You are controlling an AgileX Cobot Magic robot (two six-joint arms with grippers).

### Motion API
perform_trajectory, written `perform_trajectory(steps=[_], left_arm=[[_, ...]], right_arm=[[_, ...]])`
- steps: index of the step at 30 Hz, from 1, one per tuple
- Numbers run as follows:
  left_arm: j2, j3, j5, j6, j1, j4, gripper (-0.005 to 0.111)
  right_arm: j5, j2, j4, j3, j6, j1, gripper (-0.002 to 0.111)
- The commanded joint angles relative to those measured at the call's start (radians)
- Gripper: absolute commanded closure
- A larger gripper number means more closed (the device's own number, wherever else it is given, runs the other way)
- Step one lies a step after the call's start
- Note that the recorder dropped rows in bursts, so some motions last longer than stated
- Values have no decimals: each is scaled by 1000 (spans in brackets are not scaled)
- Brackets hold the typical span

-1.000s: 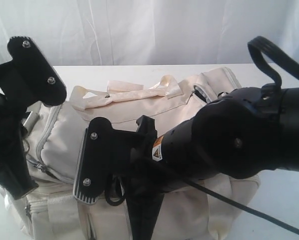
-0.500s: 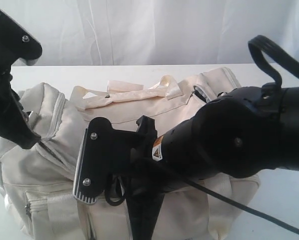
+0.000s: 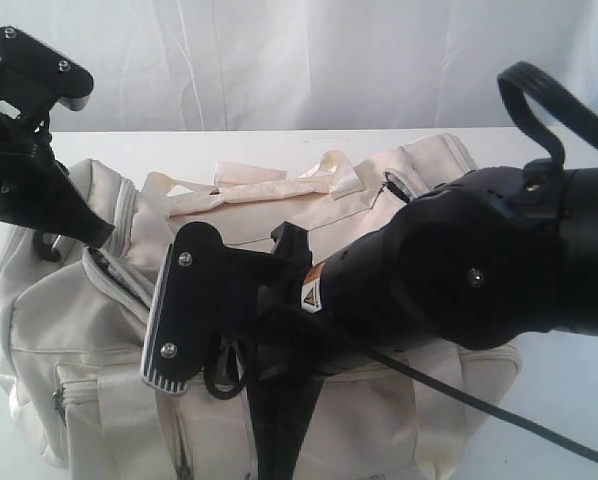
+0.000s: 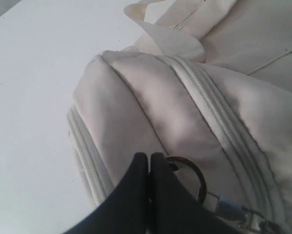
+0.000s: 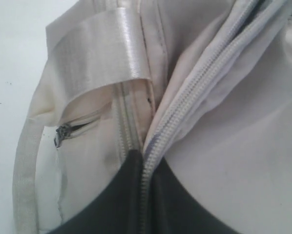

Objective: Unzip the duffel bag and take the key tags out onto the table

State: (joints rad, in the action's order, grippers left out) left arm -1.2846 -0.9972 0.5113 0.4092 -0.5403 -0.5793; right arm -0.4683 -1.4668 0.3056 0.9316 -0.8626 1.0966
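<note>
The cream duffel bag (image 3: 69, 330) lies on the white table (image 3: 259, 145). My left gripper (image 3: 97, 236) is at the bag's left end, shut on the dark ring (image 4: 184, 159) of the zipper pull; in the left wrist view its black fingertips (image 4: 149, 156) press together over the bag's end panel (image 4: 136, 97). My right gripper (image 5: 145, 156) is shut on the grey zipper tape (image 5: 185, 107) at the edge of the bag's opening. A short dark gap (image 3: 119, 280) shows in the zipper by the left gripper. The key tags are hidden.
The right arm (image 3: 459, 280) fills the foreground and covers much of the bag. Satin straps (image 3: 249, 185) lie across the bag's top. A small zip pocket (image 5: 63, 132) sits under a satin strap loop (image 5: 107, 48). A white curtain (image 3: 329, 60) hangs behind.
My left gripper has moved toward the bag's far side with the zipper pull. The right gripper has stayed on the zipper tape.
</note>
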Motion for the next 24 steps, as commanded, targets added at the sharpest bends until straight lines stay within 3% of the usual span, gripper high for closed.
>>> perform_trajectory(steps=[1, 4, 10, 13, 17, 21, 23, 24], left_arm=[[34, -11, 61, -7, 31, -52, 107], [68, -11, 113, -82, 29, -6, 107], [119, -11, 83, -95, 29, -38, 107], [140, -13, 116, -103, 29, 37, 107], [185, -13, 164, -250, 29, 253, 107], [231, -13, 229, -445, 29, 506, 107], [247, -13, 281, -514, 29, 595, 107], [258, -13, 329, -549, 29, 645, 107]], right_arm=[[-138, -1, -4, -15, 4, 2, 108], [-138, -1, -4, -15, 4, 2, 108], [-138, -1, -4, -15, 4, 2, 108], [-134, -1, -4, -15, 4, 2, 108], [-120, -1, 0, -15, 15, 2, 106], [-96, -1, 9, 1, 64, 2, 85], [-91, 2, 11, 21, 105, 2, 67], [-91, 12, 11, 46, 111, 2, 53]])
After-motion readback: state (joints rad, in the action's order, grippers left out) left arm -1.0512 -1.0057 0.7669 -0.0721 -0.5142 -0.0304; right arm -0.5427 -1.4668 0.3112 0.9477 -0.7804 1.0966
